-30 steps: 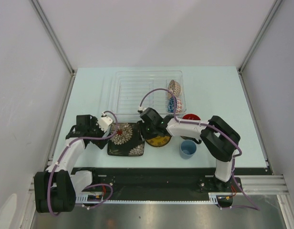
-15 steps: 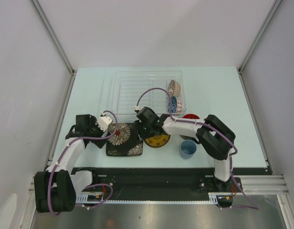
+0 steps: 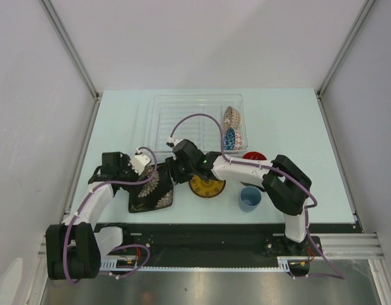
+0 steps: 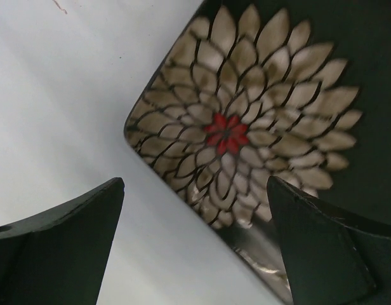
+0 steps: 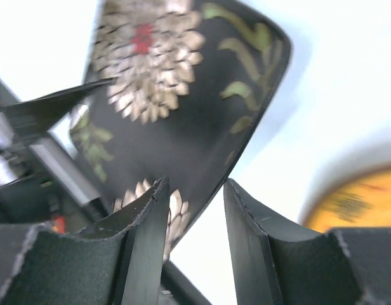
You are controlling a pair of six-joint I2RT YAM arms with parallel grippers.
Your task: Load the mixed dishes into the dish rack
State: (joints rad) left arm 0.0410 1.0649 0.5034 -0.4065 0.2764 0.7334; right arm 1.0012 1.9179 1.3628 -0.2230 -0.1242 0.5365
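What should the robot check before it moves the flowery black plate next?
1. The right gripper straddles the rim of the black plate: ok.
2. Its grip is tight: no, a gap shows.
3. The left gripper is open around the plate's corner: ok.
4. The dish rack has bare slots on its left: ok.
5. The yellow saucer lies apart from the plate: ok.

White-and-black arms [image 3: 243,169] — purple cables [image 3: 196,117] (thin) — matte black fingers [image 5: 143,254].
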